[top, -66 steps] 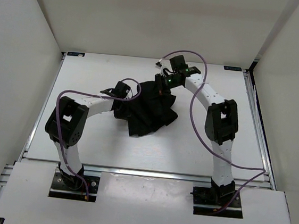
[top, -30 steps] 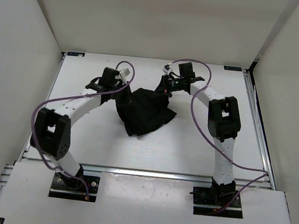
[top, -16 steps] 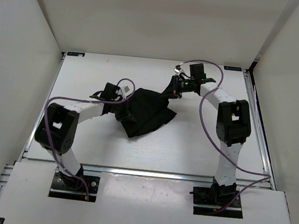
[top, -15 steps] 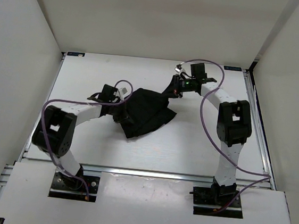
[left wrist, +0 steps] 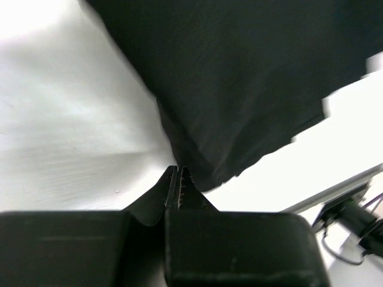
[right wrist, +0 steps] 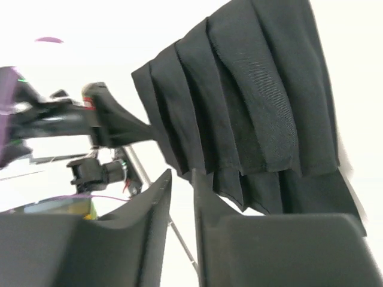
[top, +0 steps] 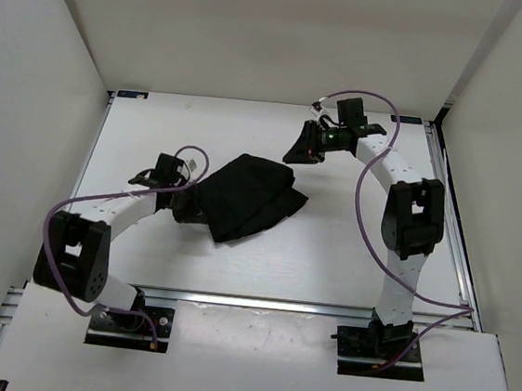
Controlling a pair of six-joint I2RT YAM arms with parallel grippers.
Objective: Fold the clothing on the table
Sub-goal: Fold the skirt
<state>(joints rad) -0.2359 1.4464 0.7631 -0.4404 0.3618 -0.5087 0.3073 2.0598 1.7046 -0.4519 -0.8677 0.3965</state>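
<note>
Black clothing (top: 247,199) lies bunched, loosely part-folded, mid-table.
The left gripper (top: 189,210) is at its left edge with jaws pressed together; whether cloth is nipped there I cannot tell. The right gripper (top: 295,152) hangs just far-right of it, jaws slightly spread and holding nothing, backing away after letting go of the cloth. The white table (top: 358,252) has metal rails (top: 454,234) and plain white walls (top: 259,37) around it.
</note>
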